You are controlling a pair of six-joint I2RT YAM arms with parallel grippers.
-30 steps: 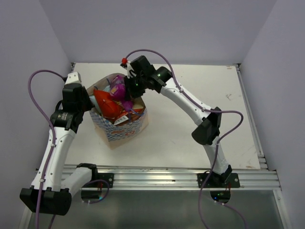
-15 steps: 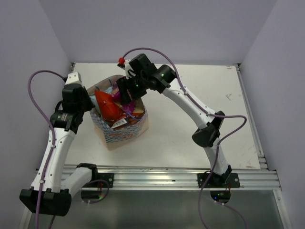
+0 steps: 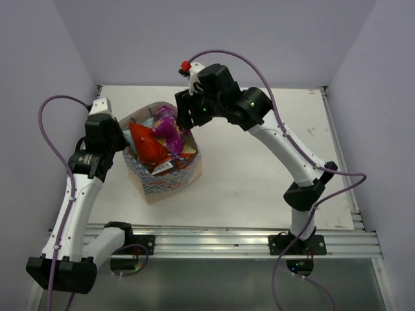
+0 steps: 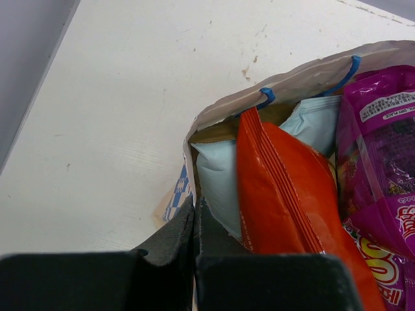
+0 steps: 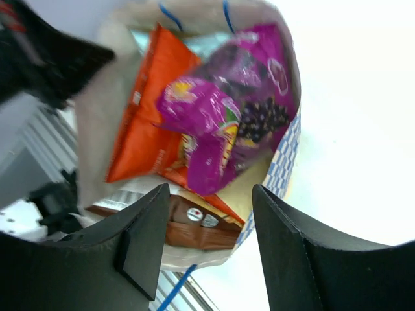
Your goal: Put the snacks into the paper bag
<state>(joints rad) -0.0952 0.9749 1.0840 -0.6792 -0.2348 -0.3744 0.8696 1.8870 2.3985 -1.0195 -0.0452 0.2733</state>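
Observation:
The paper bag (image 3: 170, 181) stands open on the table, its zigzag outside showing at the front. The snacks sit inside it: a purple packet (image 3: 170, 133) on top, a red-orange chip bag (image 3: 146, 148) upright, a light blue chip bag (image 4: 220, 184) against the left wall and a brown chip bag (image 5: 207, 230) at the near side. My left gripper (image 4: 195, 205) is shut on the bag's left wall (image 4: 188, 165). Above the bag's right rim, my right gripper (image 5: 211, 194) hangs open with nothing between its fingers; below it lies the purple packet (image 5: 227, 123).
The white table (image 3: 259, 168) spreads to the right of the bag. Grey walls close in on three sides. An aluminium rail (image 3: 214, 236) with the arm bases runs along the near edge. Blue string handles (image 4: 350, 65) hang at the bag's rim.
My right gripper has opened and let the purple packet drop into the bag, then drawn up and to the right, away from the bag. The left gripper has kept its hold.

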